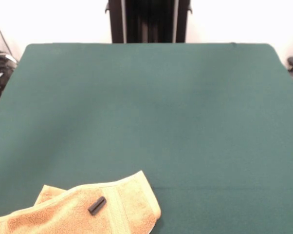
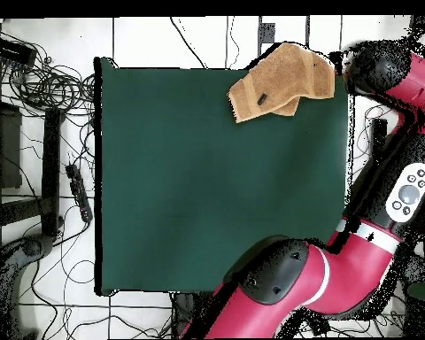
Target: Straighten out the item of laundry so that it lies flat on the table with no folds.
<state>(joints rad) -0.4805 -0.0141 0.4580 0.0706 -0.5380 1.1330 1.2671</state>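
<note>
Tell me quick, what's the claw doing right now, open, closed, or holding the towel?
Claw: closed; the arm reaches over a corner of the table. The towel lies crumpled, untouched.

The light is bright and even in both views. In the front view the wall behind the table [image 1: 146, 107] glows almost pure white, so bright that nothing shows on it. The green cloth looks a bit paler in the middle and darker near the lower corners. The towel [image 1: 83, 209] drops a thin dark shadow along its right edge (it is soft, not sharp). The small black cylinder [image 1: 97, 205] looks a little fuzzy. Nothing in this view is crisp. In the overhead view the table [image 2: 207, 195] is a flat, deep green with no shine. The red arm [image 2: 340, 266] has small white gleams on its round parts.
</note>
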